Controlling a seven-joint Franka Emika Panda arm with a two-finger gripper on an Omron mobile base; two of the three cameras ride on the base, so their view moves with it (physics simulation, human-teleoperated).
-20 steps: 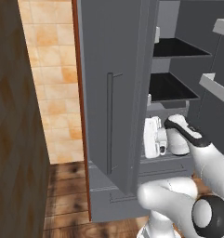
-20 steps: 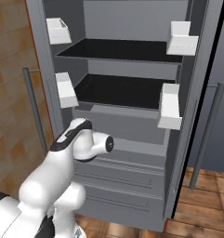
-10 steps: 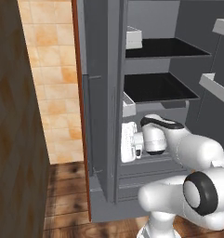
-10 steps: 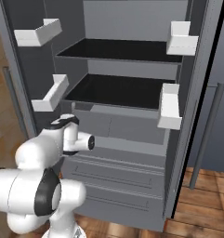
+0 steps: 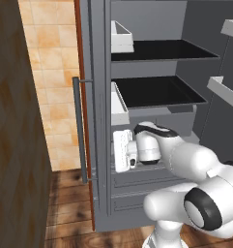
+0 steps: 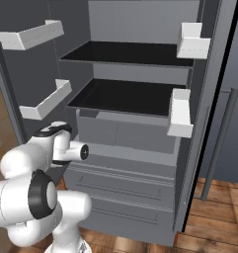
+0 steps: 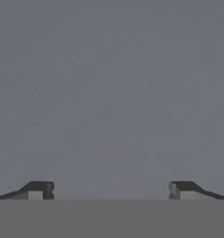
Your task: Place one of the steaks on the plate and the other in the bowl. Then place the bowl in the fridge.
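The claw [image 7: 108, 190] is released, its fingertips [image 7: 39, 189] wide apart with nothing between them (a plain grey face ahead). It points at the open fridge [image 5: 152, 63] door's inner side, below the black shelves [image 6: 125, 96] and white door bins [image 6: 44, 101].

No readable text, labels, brands or numbers anywhere I can see.
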